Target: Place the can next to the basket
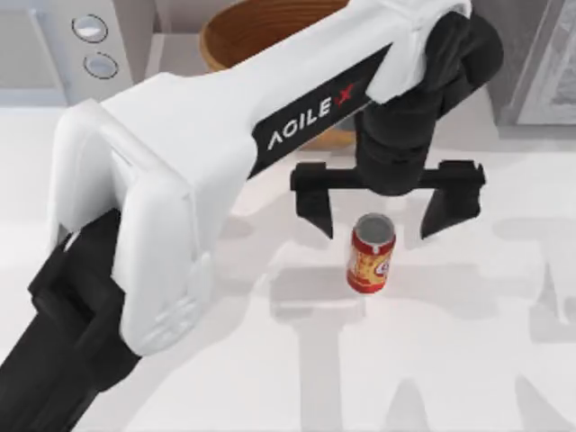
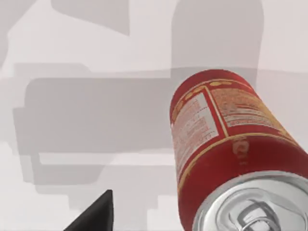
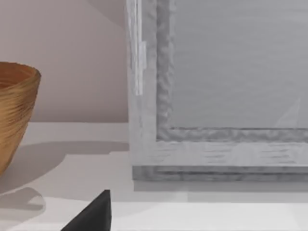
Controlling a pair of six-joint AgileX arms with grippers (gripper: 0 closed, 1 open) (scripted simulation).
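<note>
The left arm [image 1: 180, 162] reaches from the worktop's near left corner toward the middle. Its gripper [image 1: 378, 211] hangs with jaws spread wide, one finger on each side of the can [image 1: 371, 254] and touching neither side. The can stands upright on the worktop [image 1: 468, 360], well in front of the basket [image 1: 261, 36] at the far edge. It is not yet placed next to the basket, and the arm hides the gap between can and basket. What remains, by this judgement, is to grip the can, carry it next to the basket and let go.

The left wrist view shows the can's label and silver top. The right wrist view shows the basket's wall [image 3: 14, 115] and a grey panel [image 3: 216, 96] standing on the worktop; whether the right gripper's claw is wide or narrow cannot be told.
</note>
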